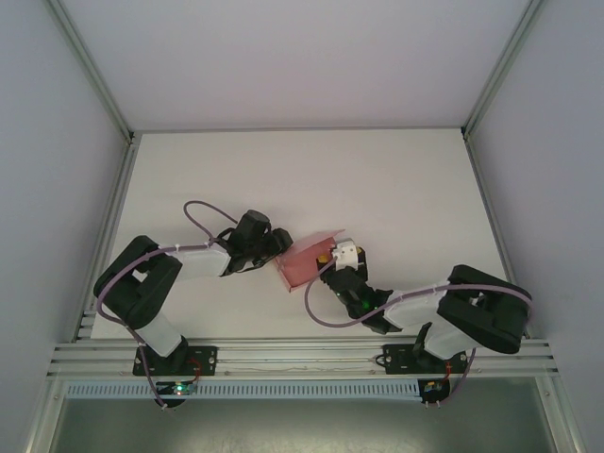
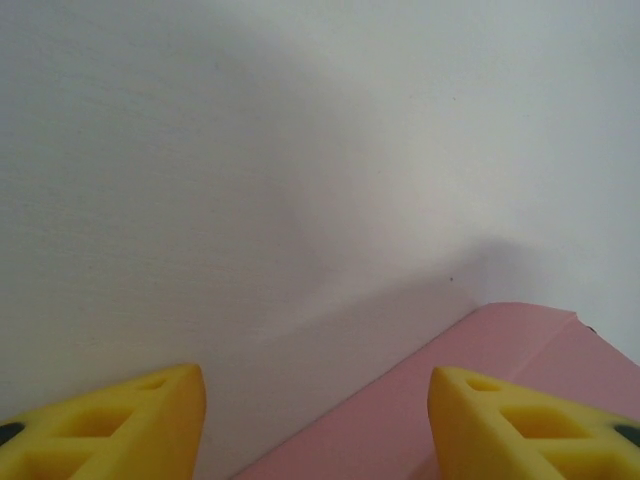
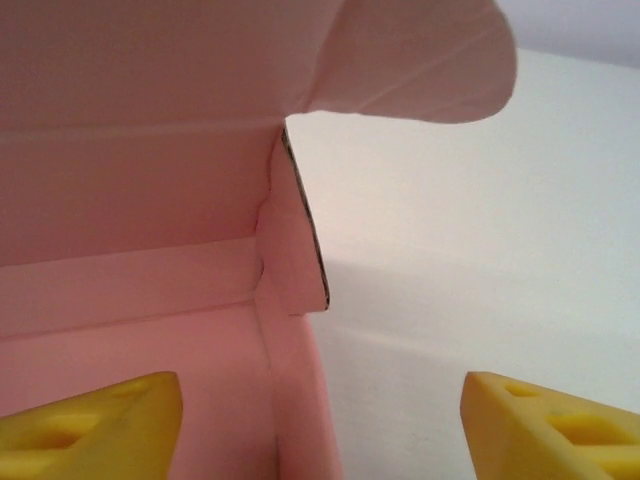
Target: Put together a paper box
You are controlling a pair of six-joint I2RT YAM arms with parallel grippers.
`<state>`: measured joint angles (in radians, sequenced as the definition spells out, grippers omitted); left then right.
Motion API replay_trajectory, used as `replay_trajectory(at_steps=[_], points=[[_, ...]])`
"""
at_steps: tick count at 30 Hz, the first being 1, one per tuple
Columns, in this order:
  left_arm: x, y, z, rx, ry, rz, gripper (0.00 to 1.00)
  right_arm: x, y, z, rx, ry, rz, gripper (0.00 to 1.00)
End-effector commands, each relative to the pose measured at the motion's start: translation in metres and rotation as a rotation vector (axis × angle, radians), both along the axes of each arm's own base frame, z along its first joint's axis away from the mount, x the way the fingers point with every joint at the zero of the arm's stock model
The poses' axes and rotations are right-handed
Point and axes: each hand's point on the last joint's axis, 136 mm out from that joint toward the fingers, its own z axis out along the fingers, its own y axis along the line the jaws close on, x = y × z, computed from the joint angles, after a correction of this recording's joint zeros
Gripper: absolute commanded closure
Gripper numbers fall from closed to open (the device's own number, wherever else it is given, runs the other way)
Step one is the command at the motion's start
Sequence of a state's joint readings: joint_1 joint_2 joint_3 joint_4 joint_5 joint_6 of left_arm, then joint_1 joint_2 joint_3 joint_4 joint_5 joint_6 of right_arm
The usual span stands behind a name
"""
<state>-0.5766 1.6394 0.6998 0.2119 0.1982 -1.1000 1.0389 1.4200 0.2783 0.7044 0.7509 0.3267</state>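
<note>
Your left gripper (image 2: pixel 316 400) stands spread at the edge of the paper box (image 2: pixel 520 345). Your right gripper (image 3: pixel 322 400) is spread too, straddling one side wall, pinching nothing.

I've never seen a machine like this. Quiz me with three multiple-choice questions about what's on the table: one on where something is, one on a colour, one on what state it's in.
1. Where is the paper box?
A. Between the left arm and the right arm
B. On top of the left arm
C. Behind the right arm's base

2. What colour is the box?
A. Blue
B. Pink
C. Green

3. What state is the box in?
A. Closed up
B. A flat sheet
C. Open, with a rounded flap raised

Answers:
1 A: the top view shows it on the table between the arms' tips.
2 B: every view shows pink card.
3 C: the right wrist view looks into its open inside, below the raised flap.
</note>
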Motion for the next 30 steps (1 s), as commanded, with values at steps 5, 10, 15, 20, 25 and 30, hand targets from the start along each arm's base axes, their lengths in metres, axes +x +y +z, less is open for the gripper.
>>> replay_trajectory(at_steps=[5, 10, 15, 20, 25, 30], points=[[0.011, -0.005, 0.008, 0.056, -0.069, -0.021, 0.39, -0.016, 0.011, 0.017, 0.017, 0.087, 0.118, 0.02], [0.014, -0.008, 0.012, 0.077, -0.088, -0.048, 0.39, -0.037, 0.001, 0.023, -0.001, 0.161, 0.198, 0.02], [0.015, -0.011, 0.013, 0.104, -0.096, -0.077, 0.39, -0.039, -0.015, 0.066, 0.031, 0.123, 0.205, 0.02], [0.015, -0.014, 0.01, 0.128, -0.093, -0.106, 0.39, -0.01, -0.027, 0.138, 0.216, 0.052, 0.132, 0.02], [0.015, -0.014, 0.008, 0.153, -0.092, -0.124, 0.39, 0.031, -0.011, 0.143, 0.202, 0.118, 0.097, 0.02], [0.014, -0.014, 0.009, 0.177, -0.099, -0.142, 0.38, 0.052, 0.0, 0.119, 0.129, 0.192, 0.066, 0.02]])
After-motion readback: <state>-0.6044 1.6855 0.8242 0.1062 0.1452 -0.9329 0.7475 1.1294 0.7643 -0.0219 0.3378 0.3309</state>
